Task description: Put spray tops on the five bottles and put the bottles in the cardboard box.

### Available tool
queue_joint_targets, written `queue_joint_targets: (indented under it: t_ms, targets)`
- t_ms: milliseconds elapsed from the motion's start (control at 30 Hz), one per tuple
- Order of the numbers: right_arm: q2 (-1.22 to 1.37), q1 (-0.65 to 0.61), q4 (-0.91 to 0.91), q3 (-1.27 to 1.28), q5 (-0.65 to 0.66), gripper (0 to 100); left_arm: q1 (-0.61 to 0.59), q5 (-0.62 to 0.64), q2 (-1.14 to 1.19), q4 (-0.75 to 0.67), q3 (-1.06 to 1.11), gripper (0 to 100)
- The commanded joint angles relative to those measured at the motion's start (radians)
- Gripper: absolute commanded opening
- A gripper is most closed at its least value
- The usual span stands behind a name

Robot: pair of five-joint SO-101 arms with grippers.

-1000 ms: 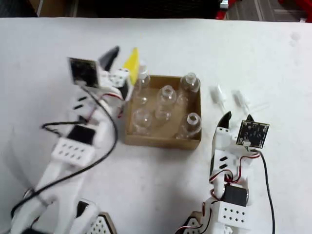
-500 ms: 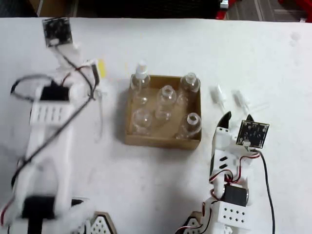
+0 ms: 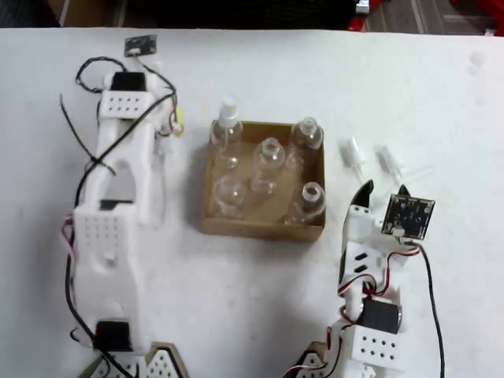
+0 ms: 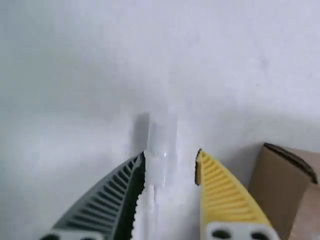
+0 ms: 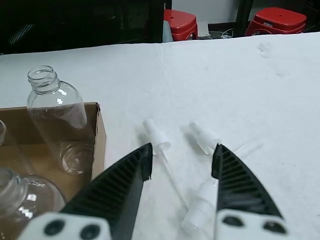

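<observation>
The cardboard box (image 3: 261, 227) holds several clear bottles. The one at its far left corner (image 3: 227, 130) wears a white spray top; the others, such as the bottle (image 3: 270, 156), have bare necks. My left gripper (image 3: 172, 126) hangs just left of the box. In the left wrist view it (image 4: 170, 156) is open, with a spray top (image 4: 161, 140) lying on the table between its grey and yellow fingers. My right gripper (image 3: 384, 189) (image 5: 182, 150) stands open right of the box, near loose spray tops (image 3: 352, 153) (image 5: 157, 135) (image 5: 205, 139).
The white table (image 3: 441, 102) spreads wide beyond the box. A box corner (image 4: 287, 175) shows beside the yellow finger. An open-necked bottle (image 5: 55, 112) stands in the box's near corner by the right gripper. Red stools (image 5: 182, 22) stand beyond the table's far edge.
My left arm left the capped bottle at the box's far left corner, swung left and stretched out; its gripper now hangs over a spray top on the table. The right arm has not moved.
</observation>
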Motion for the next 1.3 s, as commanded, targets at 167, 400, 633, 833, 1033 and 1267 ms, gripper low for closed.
queue_joint_targets:
  t_ms: [167,400,633,833,1033,1267]
  targets:
    - [-0.005,-0.010,-0.004,0.006,0.014,17.3,-0.022,0.044,0.479,0.160,-0.761,16]
    - [-0.005,-0.010,-0.005,0.006,0.014,17.3,-0.031,0.048,0.501,0.209,-0.761,4]
    - [-0.005,-0.010,-0.005,0.006,0.014,17.3,-0.012,0.044,0.318,0.304,-0.764,3]
    - [-0.005,-0.008,-0.005,0.006,0.014,17.3,-0.039,0.044,0.134,0.308,-0.756,3]
    - [-0.005,-0.008,-0.005,0.006,0.014,17.3,-0.016,0.043,-0.168,0.308,-0.463,2]
    - [-0.005,-0.008,-0.005,0.006,0.014,17.3,0.082,0.041,-0.759,0.293,0.170,2]
